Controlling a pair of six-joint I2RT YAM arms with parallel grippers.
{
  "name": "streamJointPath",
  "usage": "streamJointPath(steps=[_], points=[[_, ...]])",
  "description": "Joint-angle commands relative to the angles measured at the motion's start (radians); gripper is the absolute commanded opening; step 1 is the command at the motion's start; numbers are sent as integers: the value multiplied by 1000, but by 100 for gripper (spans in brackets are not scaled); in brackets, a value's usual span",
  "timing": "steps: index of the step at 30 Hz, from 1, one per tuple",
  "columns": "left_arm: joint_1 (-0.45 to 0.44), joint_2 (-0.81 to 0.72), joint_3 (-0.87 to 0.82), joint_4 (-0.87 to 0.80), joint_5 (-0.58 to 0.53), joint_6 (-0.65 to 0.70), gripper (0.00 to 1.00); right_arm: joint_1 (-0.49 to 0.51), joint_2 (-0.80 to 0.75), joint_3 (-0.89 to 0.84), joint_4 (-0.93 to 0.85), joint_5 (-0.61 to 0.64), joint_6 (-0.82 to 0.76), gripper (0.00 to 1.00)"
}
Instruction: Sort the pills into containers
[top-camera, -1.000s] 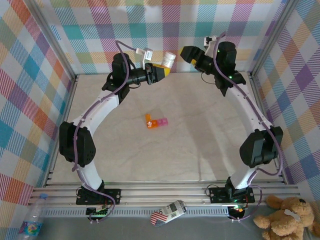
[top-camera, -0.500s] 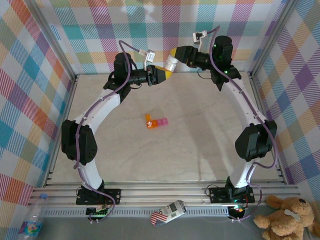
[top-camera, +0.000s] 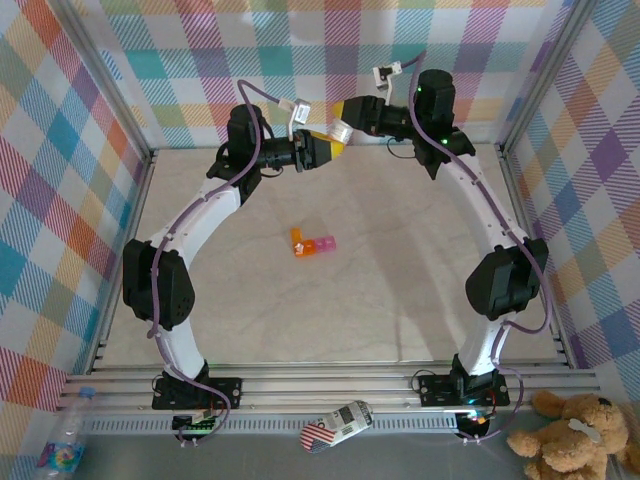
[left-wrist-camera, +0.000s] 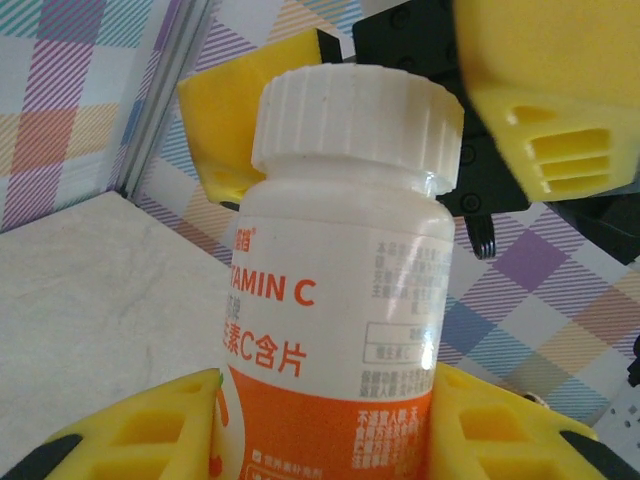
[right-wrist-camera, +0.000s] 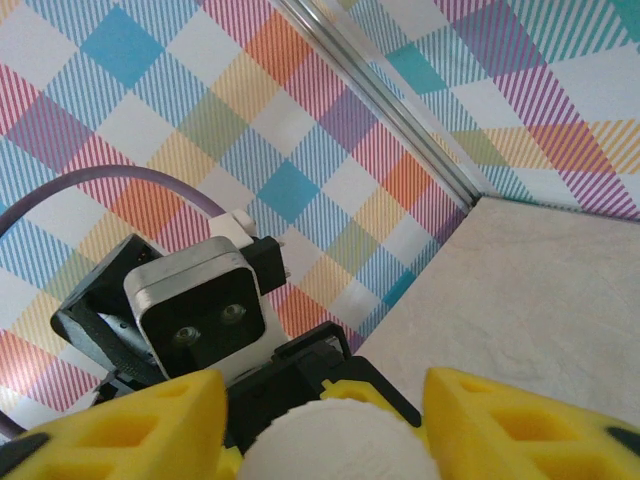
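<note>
Pastel plaid walls (top-camera: 80, 120), pale marbled tabletop (top-camera: 400, 280), aluminium frame rails (top-camera: 330, 372), even soft light

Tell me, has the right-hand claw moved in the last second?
Yes. The right gripper swung left, from well right of the containers to nearly level with their right end, reaching the cap of the bottle.

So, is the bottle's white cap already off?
No, the white cap sits on top of the bottle in the left wrist view.
</note>
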Motion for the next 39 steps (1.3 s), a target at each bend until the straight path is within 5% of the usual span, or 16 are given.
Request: streamJointPath(steps=[1,10,19,26,29,34,39], points=[[2,-3,31,7,9,-4,0,13,4,26,-3,-21,-20,47],[2,-21,12,11,-53,3,0,52,-35,-51,-8,124,13,29],[-55,-138,-99,-43,-429,158,0,192,-78,-136,-55,544,120,25],[-138,-158,-126,-70,-625,244,0,284,-44,-94,-57,682,188,25],[-142,-142,-124,-66,-618,227,0,283,-28,-59,-66,675,185,32],[-114,-135,-129,-49,-569,198,0,215,-93,-93,-54,647,179,67],[-53,-127,-144,30,-432,108,0,125,-171,-126,-59,539,134,80]])
